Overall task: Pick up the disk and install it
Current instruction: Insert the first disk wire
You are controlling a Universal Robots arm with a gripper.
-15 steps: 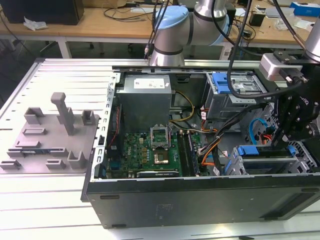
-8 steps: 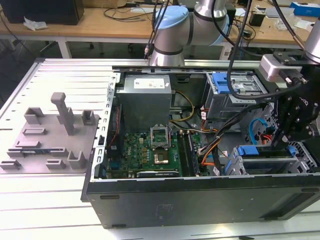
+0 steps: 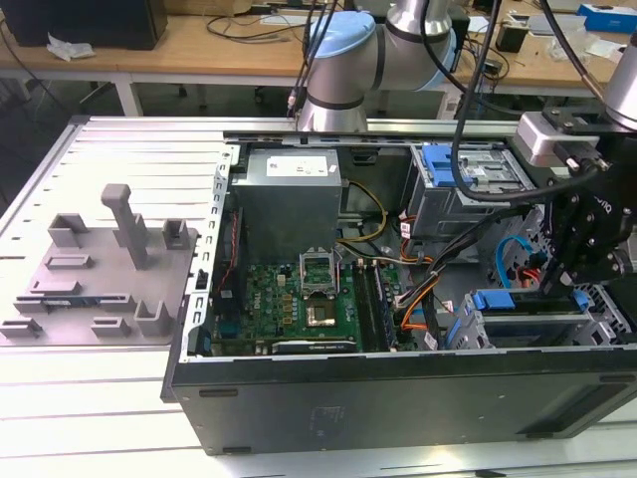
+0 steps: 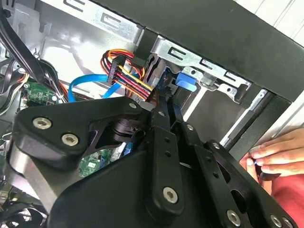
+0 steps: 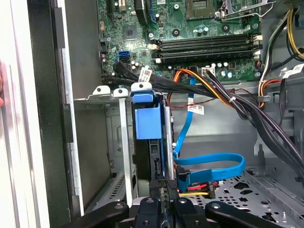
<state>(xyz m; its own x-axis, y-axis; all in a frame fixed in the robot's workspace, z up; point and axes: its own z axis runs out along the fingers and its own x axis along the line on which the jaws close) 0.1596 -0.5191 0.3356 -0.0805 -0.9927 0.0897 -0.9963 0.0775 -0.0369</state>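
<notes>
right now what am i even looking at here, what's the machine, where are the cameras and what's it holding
This is a robot arm working inside an open computer case lying on a metal table. The exterior view looks down from off the arm; both wrist views ride near the gripper. The gripper is down in the drive cage at the exterior view's right, its fingers closed on the edge of the disk, a drive in a blue carrier standing in its slot. Inside lie a green motherboard and blue and orange cables. A grey fixture tray sits beside the case. A person's hand rests on the case edge.

Wooden workbench (image 3: 199, 45) behind, white slatted table (image 3: 119, 159), dark floor
</notes>
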